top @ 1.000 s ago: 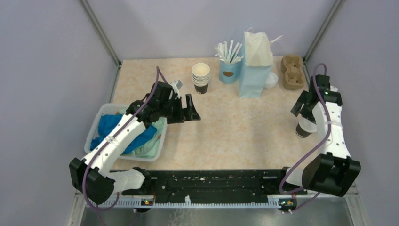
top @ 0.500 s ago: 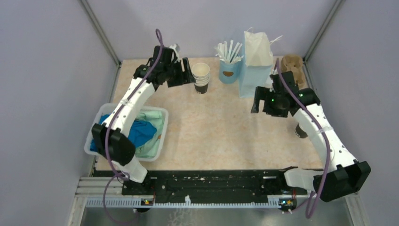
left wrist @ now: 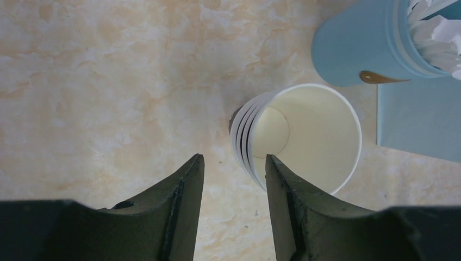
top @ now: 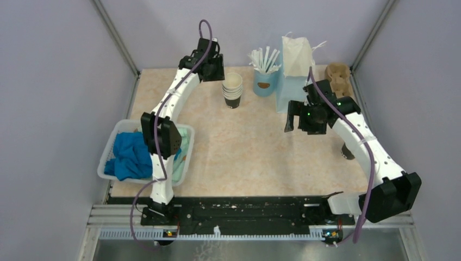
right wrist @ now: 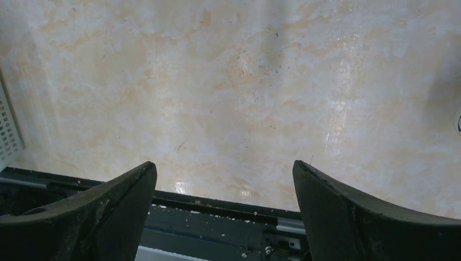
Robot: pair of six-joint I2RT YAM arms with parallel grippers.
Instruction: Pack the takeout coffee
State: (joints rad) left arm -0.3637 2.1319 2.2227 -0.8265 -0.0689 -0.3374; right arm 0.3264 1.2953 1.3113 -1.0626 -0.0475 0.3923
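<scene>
Two arms are extended over the worktop (top: 255, 147). The left tool (top: 215, 69) is at the far left of the worktop, just beside a stack of lidless paper cups (top: 232, 88). In the left wrist view its fingers (left wrist: 185, 185) stand partly apart with the near edge of the cup stack between them. The tool is released and grasps nothing, and the right-hand finger overlaps the mouth of the top cup in that view.

The right tool (top: 299, 120) hangs over the middle right of the worktop, near a light blue paper bag (top: 296, 76). Its fingers (right wrist: 108, 201) are spread wide over bare surface, released, with nothing held.

The takeout coffee (top: 346, 153) stands on the worktop at the right side, well apart from both tools. It is largely hidden behind the right arm, and only its dark lower part shows.

Also noted along the far edge are a light blue cup of white sticks (top: 265, 81) between the cup stack and the bag, and a cardboard cup carrier (top: 338, 81) in the far right corner. A white basket (top: 107, 154) holding blue and green cloths (top: 130, 155) sits at the near left.
</scene>
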